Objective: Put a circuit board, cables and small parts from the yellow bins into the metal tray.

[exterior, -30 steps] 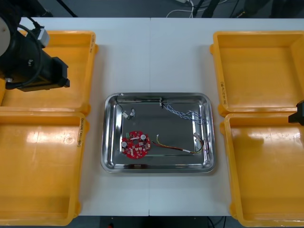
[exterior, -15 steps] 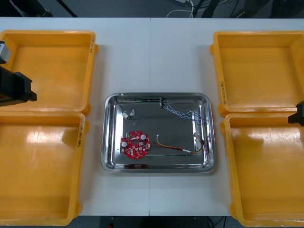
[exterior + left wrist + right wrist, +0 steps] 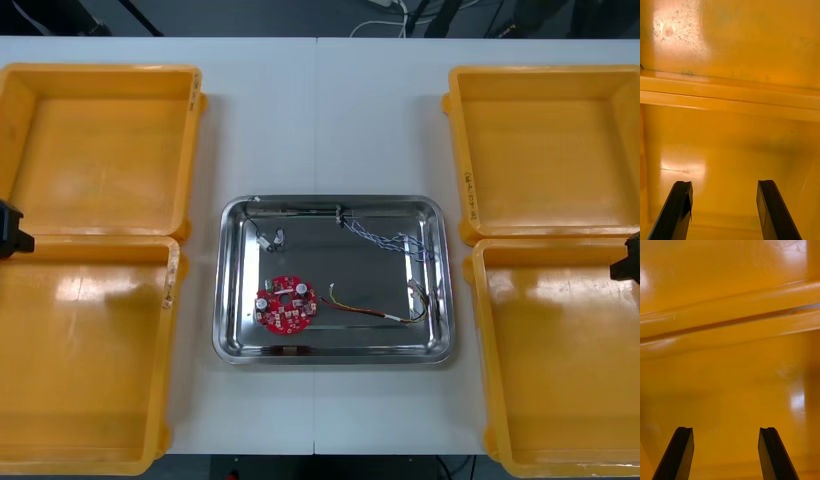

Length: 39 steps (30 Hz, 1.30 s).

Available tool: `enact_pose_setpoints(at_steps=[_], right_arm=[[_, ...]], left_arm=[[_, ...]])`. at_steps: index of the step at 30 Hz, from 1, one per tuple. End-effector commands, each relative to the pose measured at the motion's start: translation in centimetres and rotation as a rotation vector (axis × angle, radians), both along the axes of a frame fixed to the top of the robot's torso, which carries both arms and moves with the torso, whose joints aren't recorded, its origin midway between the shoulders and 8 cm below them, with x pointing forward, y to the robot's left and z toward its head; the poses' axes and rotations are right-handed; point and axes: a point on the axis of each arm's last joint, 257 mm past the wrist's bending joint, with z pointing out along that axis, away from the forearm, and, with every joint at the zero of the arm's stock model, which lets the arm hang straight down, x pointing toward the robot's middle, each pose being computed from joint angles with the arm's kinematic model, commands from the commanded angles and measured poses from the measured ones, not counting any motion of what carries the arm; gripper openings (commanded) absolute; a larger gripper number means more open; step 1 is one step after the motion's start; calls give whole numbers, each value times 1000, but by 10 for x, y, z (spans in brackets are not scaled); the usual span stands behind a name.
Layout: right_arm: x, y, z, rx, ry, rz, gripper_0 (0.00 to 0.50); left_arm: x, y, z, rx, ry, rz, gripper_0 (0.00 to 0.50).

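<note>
Steel tray (image 3: 345, 268) is holding circuit board (image 3: 285, 303), cables (image 3: 385, 237) & small parts (image 3: 268, 240), so I'm calling task done; left hand (image 3: 724, 182) & right hand (image 3: 726, 428) are hanging wide open, empty, over yellow bins (image 3: 100, 140).

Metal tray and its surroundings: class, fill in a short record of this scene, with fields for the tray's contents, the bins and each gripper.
Tray: metal tray, mid-table, between the bins
Board: round red circuit board, tray's near-left part
Cables: blue and white cable, far-right part; red and yellow cable, right of the board
Parts: small metal parts, far-left part
Bins: four yellow bins, two each side, floors bare
Left gripper: open, above the left bins where their rims meet
Right gripper: open, above the right bins where their rims meet
</note>
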Motion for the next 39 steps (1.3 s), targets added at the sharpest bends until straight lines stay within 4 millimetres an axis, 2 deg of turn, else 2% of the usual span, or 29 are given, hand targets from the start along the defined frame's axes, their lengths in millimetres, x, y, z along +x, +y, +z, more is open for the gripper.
enact_pose_setpoints(at_steps=[1,16,39], right_arm=[[-5,3,7,-25,-12,67,500],[-7,3,7,-22,-6,64,500],[-7,3,7,-22,-6,64,500]], left_arm=[[-13,21,8,95,1,-71,500],[-25,7,-8,64,-3,-114,500],[-27,-2,-1,61,-25,-139,500]])
